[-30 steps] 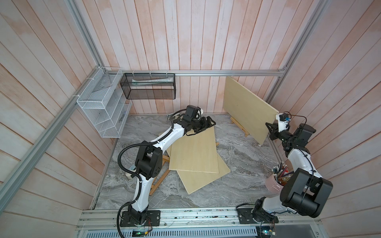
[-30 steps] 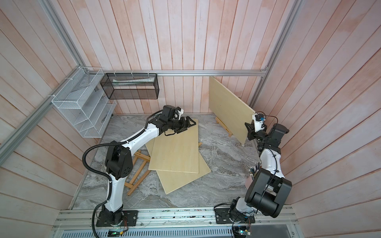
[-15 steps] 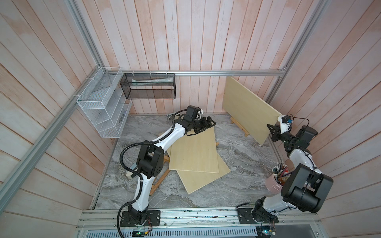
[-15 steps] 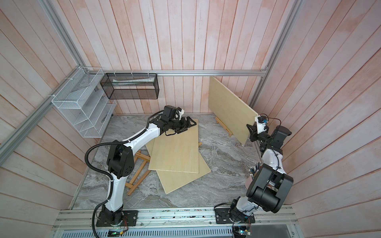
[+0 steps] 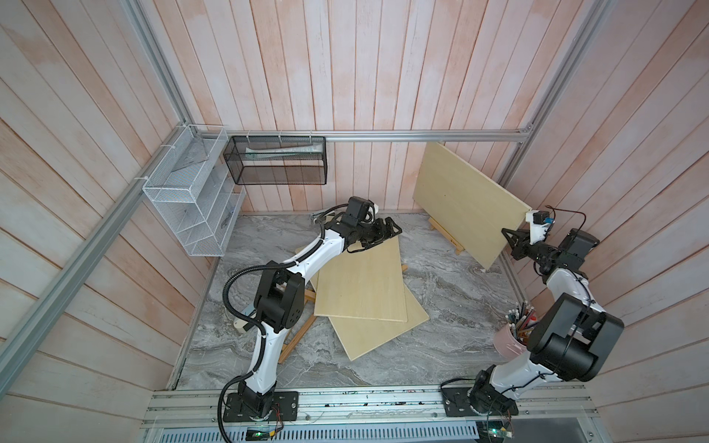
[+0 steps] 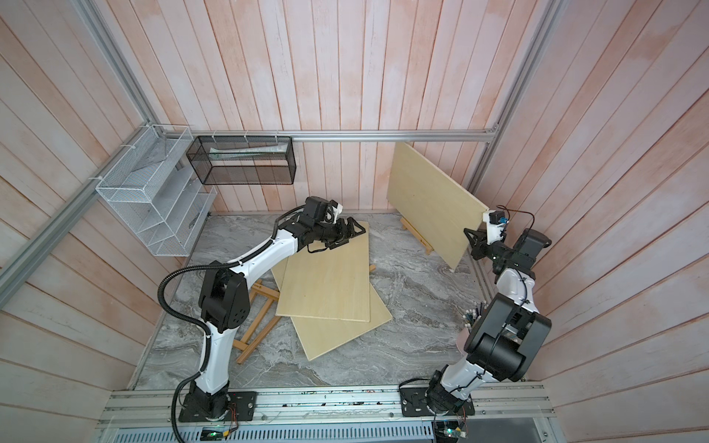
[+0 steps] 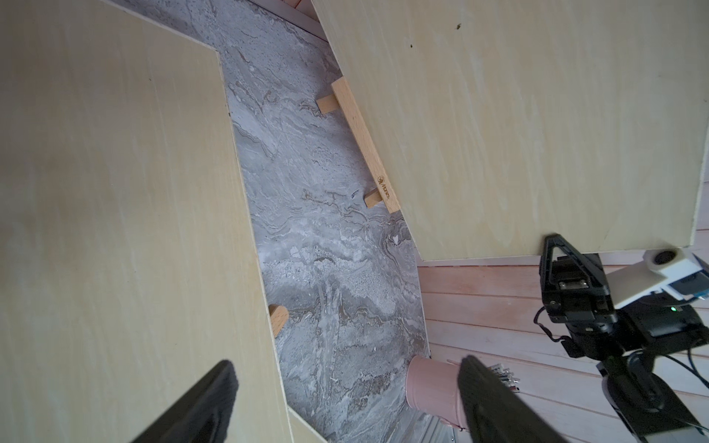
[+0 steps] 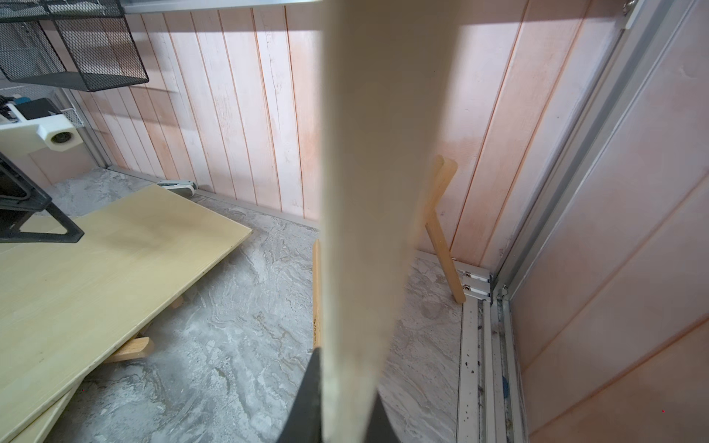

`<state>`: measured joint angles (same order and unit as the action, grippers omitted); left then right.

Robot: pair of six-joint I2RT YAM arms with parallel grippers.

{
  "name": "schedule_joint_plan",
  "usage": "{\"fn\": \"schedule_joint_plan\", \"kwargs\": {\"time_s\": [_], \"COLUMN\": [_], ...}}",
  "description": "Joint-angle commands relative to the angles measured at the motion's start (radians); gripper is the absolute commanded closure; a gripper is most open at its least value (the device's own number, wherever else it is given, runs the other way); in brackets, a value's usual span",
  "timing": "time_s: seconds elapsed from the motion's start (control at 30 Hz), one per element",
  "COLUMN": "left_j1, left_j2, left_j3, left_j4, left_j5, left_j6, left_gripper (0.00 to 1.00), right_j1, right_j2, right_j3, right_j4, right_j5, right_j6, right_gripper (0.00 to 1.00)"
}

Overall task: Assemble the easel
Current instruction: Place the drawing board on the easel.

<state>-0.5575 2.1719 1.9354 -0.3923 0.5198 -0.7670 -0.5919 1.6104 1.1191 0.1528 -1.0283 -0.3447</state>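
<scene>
A wooden easel stands at the back right; its ledge (image 5: 447, 237) carries a large upright plywood board (image 5: 464, 203), and its rear leg (image 8: 441, 237) leans by the corner. My right gripper (image 5: 512, 239) is shut on that board's near edge (image 8: 376, 153), one finger on each face, as the right wrist view shows around my right gripper (image 8: 345, 402). My left gripper (image 5: 387, 230) hovers open over the far corner of a flat board (image 5: 362, 284). Nothing sits between the tips of my left gripper (image 7: 345, 368).
The flat board lies on a second board (image 5: 383, 330), and both rest on a wooden frame (image 5: 295, 337) lying on the marble floor. A pink cup of pencils (image 5: 506, 339) stands by the right arm. A white wire rack (image 5: 192, 207) and black mesh basket (image 5: 276, 161) hang on the walls.
The right wrist has shifted slightly toward the right wall while keeping its hold on the upright board. The left arm has hardly moved.
</scene>
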Motion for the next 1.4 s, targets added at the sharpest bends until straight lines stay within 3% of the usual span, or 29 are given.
{"fn": "schedule_joint_plan", "kwargs": {"time_s": [0.0,0.17,0.2,0.33,0.57,0.73,0.9,1.03,1.17,1.37], "left_j1": [-0.008,-0.014,-0.015,-0.018,-0.022,-0.019,0.007,0.045,0.101,0.194], "left_j2": [-0.005,-0.002,-0.003,-0.001,0.020,0.011,-0.042,-0.168,-0.307,-0.475], "left_j3": [0.028,0.033,0.034,0.036,0.087,0.106,0.040,-0.146,-0.343,-0.618], "left_j4": [-0.017,-0.018,-0.019,-0.020,-0.049,-0.078,-0.060,0.048,0.082,0.073], "left_j5": [0.006,0.005,0.004,-0.001,-0.004,-0.037,-0.078,-0.153,-0.232,-0.290], "left_j6": [0.011,0.006,0.006,0.005,0.006,0.031,0.032,0.011,0.017,0.023], "left_gripper": [0.07,0.06,0.06,0.06,0.04,0.02,0.01,0.01,0.01,0.01], "right_j1": [-0.012,-0.031,-0.038,-0.062,-0.065,-0.063,-0.019,0.128,0.411,0.818], "right_j2": [0.042,0.068,0.078,0.115,0.068,-0.001,-0.150,-0.263,-0.326,-0.311], "right_j3": [-0.021,0.019,0.036,0.096,0.082,0.079,-0.006,-0.055,-0.072,-0.094], "right_j4": [-0.142,-0.108,-0.106,-0.116,-0.038,0.006,0.126,0.183,0.204,0.156], "right_j5": [0.208,0.265,0.280,0.298,0.344,0.360,0.425,0.657,0.901,0.968], "right_j6": [-0.005,0.066,0.087,0.152,0.209,0.305,0.375,0.401,0.367,0.383], "right_gripper": [0.83,0.47,0.45,0.43,0.25,0.23,0.22,0.22,0.22,0.23]}}
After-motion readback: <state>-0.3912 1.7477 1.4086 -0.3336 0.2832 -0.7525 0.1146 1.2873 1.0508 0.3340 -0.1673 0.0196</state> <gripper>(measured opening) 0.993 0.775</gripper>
